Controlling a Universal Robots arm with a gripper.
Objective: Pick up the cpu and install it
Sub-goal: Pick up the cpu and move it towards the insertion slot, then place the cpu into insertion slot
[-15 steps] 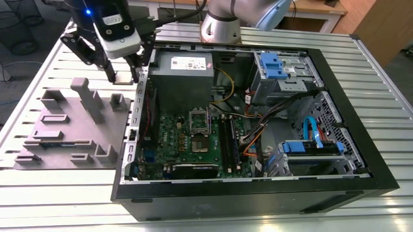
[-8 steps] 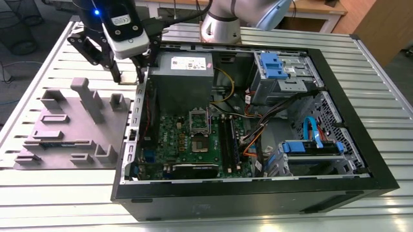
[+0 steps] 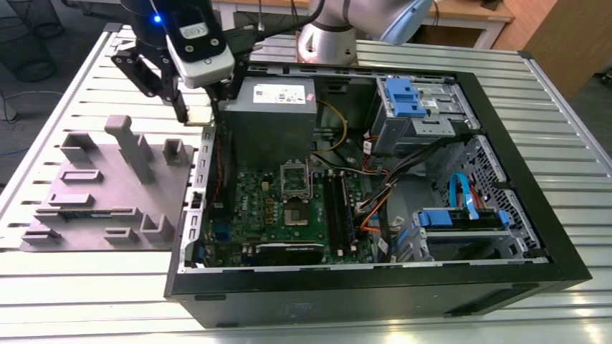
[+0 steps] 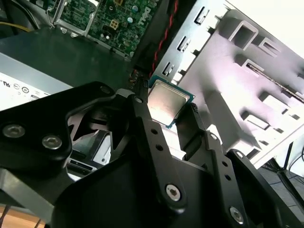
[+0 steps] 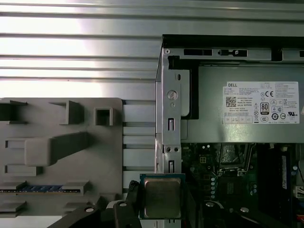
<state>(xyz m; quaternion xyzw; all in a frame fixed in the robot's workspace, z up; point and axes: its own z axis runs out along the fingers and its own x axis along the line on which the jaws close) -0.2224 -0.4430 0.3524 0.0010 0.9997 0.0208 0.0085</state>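
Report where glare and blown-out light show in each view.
Exterior view: glare washes the ribbed metal table at the exterior view's left; a blue light glows above the gripper. First wrist view: bright bands streak that table. Second wrist view: the small flat square silvery cpu, clamped in the gripper, mirrors light; the background is blown white.

Counted one cpu (image 5: 162, 197), one gripper (image 4: 166, 108), one grey moulded tray (image 3: 96, 193) and one open computer case (image 3: 383, 287). Inside it were one motherboard (image 3: 277, 215) and one power supply (image 3: 272, 118). Blue drive brackets (image 3: 405, 97) numbered two. One slatted table (image 3: 96, 287) lay beneath.
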